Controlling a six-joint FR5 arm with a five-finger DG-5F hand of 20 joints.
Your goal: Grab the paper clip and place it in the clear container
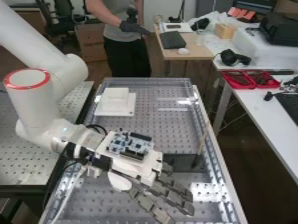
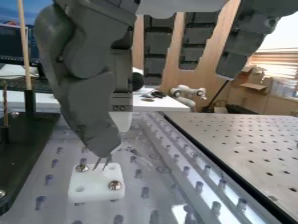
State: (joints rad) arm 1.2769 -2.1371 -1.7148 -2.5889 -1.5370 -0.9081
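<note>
Fingers point(image 1: 174, 199) extended, open, with no grip evident. The paper clip point(image 2: 106, 163) stands upright in a white block point(image 2: 96, 191), just below the thumb's point(image 2: 86, 95) tip; whether they touch cannot be told.

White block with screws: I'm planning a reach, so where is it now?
In the wrist view, the white block sits by the hand's thumb tip, between the dark box on one side and the metal rail on the other.
</note>
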